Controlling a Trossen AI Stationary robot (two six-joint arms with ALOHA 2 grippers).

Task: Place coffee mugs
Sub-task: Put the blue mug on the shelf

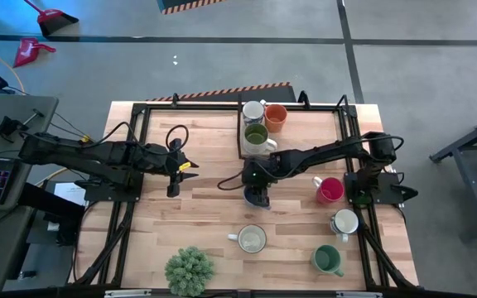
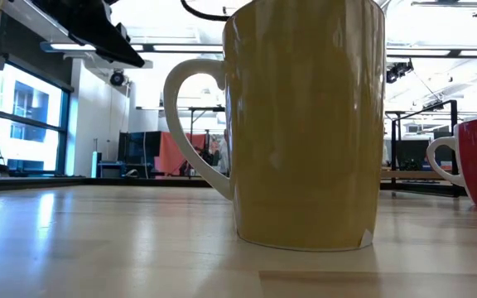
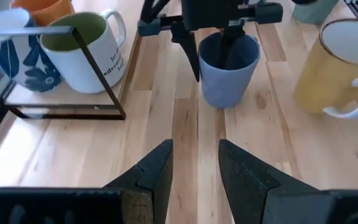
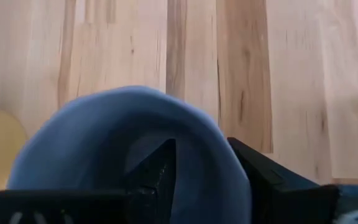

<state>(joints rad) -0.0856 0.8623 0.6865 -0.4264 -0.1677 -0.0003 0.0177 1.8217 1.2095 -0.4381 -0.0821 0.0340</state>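
Note:
A blue-grey mug [image 3: 225, 78] stands at the table's middle, with my right gripper [image 1: 257, 192] part open around its rim. My left gripper [image 3: 194, 168] hovers open over bare wood to the mug's left, pointing at it. A wire rack [image 1: 245, 141] at the far edge holds a blue-patterned white mug [image 1: 253, 110], an orange mug [image 1: 276, 117] and a white mug with an olive inside [image 1: 257, 136]. A magenta mug [image 1: 330, 190], a white mug [image 1: 344, 222], a dark green mug [image 1: 328, 261] and a yellow mug [image 1: 251, 240] stand upright on the table. My right gripper straddles the blue-grey mug's wall at the rim [image 4: 213, 162], one finger [image 3: 229, 46] inside the mug and one finger [image 3: 191, 59] outside. The fingers come from above, pointing down. The mug is upright, and its base [image 3: 222, 102] appears to rest on the table.
A bushy potted plant [image 1: 190, 270] sits at the near edge, left of the yellow mug. In the low view the yellow mug [image 2: 305, 124] fills the middle and hides the blue-grey mug. Bare wood lies between the left gripper and the plant.

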